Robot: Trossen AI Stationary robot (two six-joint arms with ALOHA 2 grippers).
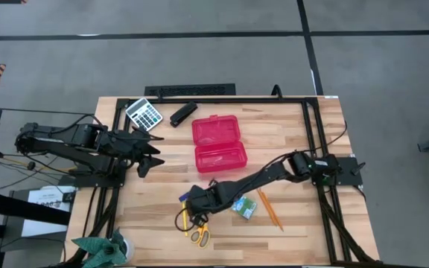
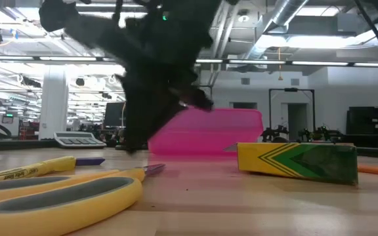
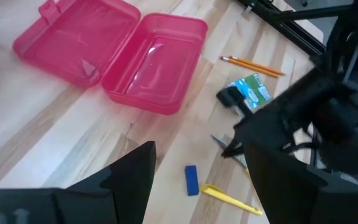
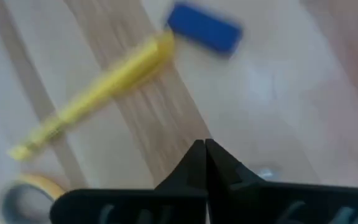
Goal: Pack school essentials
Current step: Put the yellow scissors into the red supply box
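Observation:
An open pink case point(image 1: 218, 141) lies mid-table. Toward the near edge lie the yellow-handled scissors point(image 1: 198, 232), a yellow pen point(image 4: 98, 93), a tiny blue piece point(image 4: 204, 28), a green-and-white packet point(image 1: 244, 207) and two orange pencils point(image 1: 269, 208). My right gripper point(image 4: 204, 148) is shut, points steeply down and stands low over the wood between the pen and the scissors' blades point(image 3: 219, 142). Nothing shows between its fingers. My left gripper point(image 1: 153, 152) hangs open at the table's left, above the wood. My right gripper has its shut fingertips point(image 2: 131, 148) down near the tabletop, beside the scissors' blades. Whether they touch the wood or the blades, I cannot tell.
A grey calculator point(image 1: 144, 113) and a black stapler point(image 1: 183, 113) lie at the far left, to the left of the case. A green folded thing point(image 1: 99, 246) sits at the near left corner. Bare wood shows to the right of the case.

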